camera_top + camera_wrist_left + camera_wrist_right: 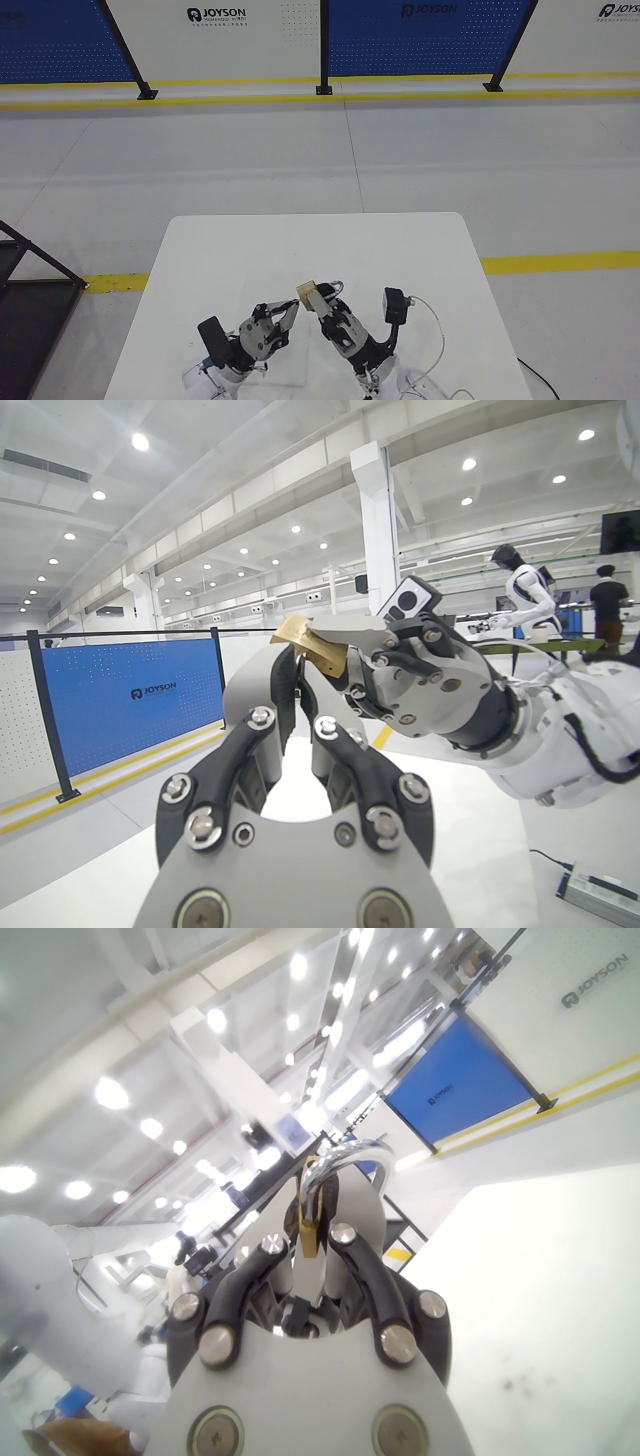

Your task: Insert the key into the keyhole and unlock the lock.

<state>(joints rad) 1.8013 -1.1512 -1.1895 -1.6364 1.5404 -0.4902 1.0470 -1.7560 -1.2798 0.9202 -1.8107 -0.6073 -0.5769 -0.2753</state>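
My right pincer (pixel 324 1200) squeezes the gold lock (pixel 308 1239) tight. My left pincer (pixel 298 682) pinches the thin key (pixel 300 660), right beside the lock's bottom.

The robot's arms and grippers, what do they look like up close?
The left gripper and right gripper each have a pale grey metal base, curved black link bars with silver bolts, and fingers lined with black ribbed pads. The right arm has a white shell, a black wrist section, a black cable alongside and a small camera block.
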